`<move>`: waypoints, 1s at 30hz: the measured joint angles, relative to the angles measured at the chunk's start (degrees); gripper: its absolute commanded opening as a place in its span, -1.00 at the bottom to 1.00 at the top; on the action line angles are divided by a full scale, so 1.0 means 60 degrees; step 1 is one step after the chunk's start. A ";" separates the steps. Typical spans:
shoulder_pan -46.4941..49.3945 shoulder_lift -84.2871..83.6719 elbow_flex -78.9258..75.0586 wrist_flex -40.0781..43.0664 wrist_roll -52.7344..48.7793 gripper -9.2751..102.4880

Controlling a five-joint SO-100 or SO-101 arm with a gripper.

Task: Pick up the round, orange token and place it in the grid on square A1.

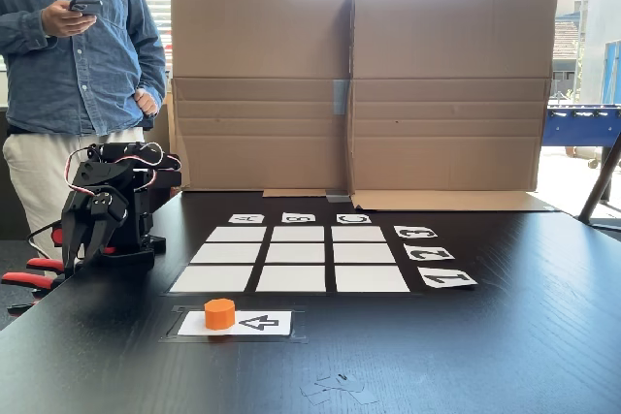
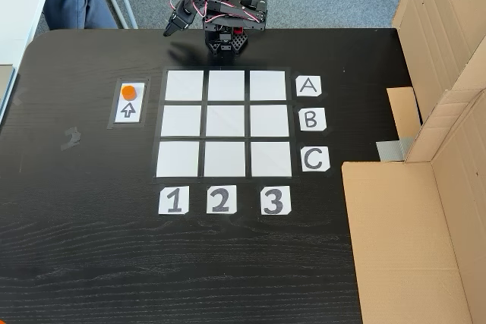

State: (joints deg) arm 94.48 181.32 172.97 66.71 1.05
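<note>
Sitting untouched, token (image 2: 130, 91) rests on arrow card (image 2: 129, 103), nine o'clock of square A1 (image 2: 185, 86). Claw (image 2: 168, 32) hangs folded; clenched or released, cannot tell. Risk: an off-centre pinch could roll the small token away.

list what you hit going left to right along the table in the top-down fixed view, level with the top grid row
token on the arrow card → square A1 → middle top cell → right top cell → A label

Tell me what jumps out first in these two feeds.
The bright orange token stands out, sitting on the white arrow card left of the grid in the top-down fixed view. The black arm is folded at the table's far edge, its gripper away from everything. Big cardboard panels wall off one side.
</note>
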 measured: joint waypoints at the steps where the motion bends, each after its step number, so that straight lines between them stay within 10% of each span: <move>1: -0.0029 -0.0278 -0.0161 0.0000 -0.0029 -0.59; 30: -0.3018 -1.0342 -0.9521 0.2856 0.0293 -0.48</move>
State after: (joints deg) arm 76.38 119.27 115.84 83.85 2.81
